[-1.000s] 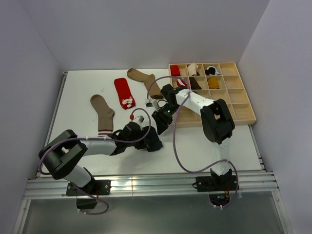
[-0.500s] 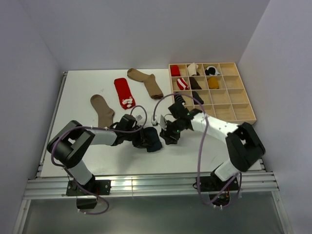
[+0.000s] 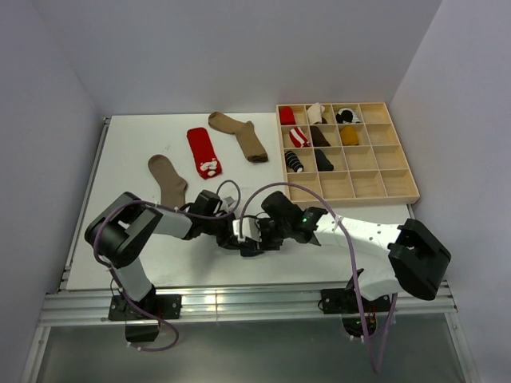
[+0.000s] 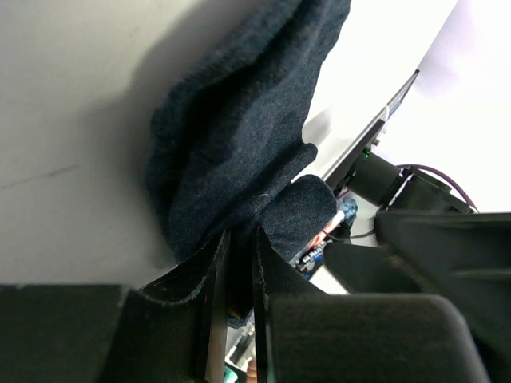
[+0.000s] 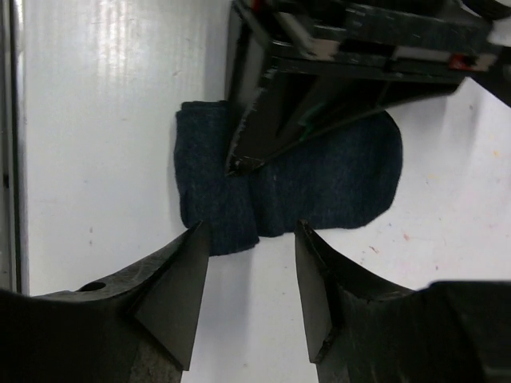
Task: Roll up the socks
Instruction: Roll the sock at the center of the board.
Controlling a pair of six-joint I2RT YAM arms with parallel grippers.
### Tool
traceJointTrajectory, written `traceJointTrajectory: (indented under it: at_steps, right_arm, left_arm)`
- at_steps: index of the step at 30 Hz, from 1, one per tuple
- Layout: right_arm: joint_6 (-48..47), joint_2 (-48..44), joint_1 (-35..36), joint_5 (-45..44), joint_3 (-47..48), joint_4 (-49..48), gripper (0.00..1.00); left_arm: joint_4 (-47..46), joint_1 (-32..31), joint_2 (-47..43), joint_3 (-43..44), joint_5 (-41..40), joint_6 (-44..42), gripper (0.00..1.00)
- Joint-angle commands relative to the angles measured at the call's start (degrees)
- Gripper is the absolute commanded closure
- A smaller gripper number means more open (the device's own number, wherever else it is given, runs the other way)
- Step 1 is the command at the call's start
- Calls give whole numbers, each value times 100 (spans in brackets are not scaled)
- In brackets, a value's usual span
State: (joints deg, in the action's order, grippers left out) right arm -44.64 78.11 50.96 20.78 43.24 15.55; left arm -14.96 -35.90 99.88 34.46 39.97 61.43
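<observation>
A navy sock point(image 4: 239, 136) lies bunched and partly folded on the white table near its front edge. My left gripper point(image 4: 239, 239) is shut on a fold of it. In the right wrist view the same navy sock point(image 5: 327, 183) spreads flat, with the left gripper's fingers point(image 5: 263, 136) pressed into it from above. My right gripper point(image 5: 251, 231) stands open just short of the sock's near edge, holding nothing. From above, the left gripper point(image 3: 238, 236) and right gripper point(image 3: 259, 234) meet over the sock and hide most of it.
A tan sock with a striped cuff point(image 3: 168, 182), a red sock point(image 3: 204, 152) and a brown sock point(image 3: 239, 136) lie flat at the back left. A wooden compartment tray point(image 3: 369, 183) at the back right holds several rolled socks.
My right arm swung from the tray down to the table's front and now faces the left gripper across the navy sock; its jaws widened. The left gripper kept its hold and shifted slightly.
</observation>
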Motion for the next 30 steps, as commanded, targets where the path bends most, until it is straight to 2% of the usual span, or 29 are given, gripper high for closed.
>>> traceJointTrajectory:
  at_steps: [1,14,25,30]
  right_arm:
    - [-176,-103,265,-214,-114,-272,47]
    - [-97,117,731,-460,-149,-26,50]
    - [26,600,802,-574,105,229,49]
    - [87,881,802,-724,245,220,52]
  left_arm:
    - [731,-5,269,-308,-367,-123,99]
    - [863,4,419,-97,-305,-157,99]
    - [837,30,436,-62,-252,-158,99]
    - [784,22,436,-44,-209,-140,97]
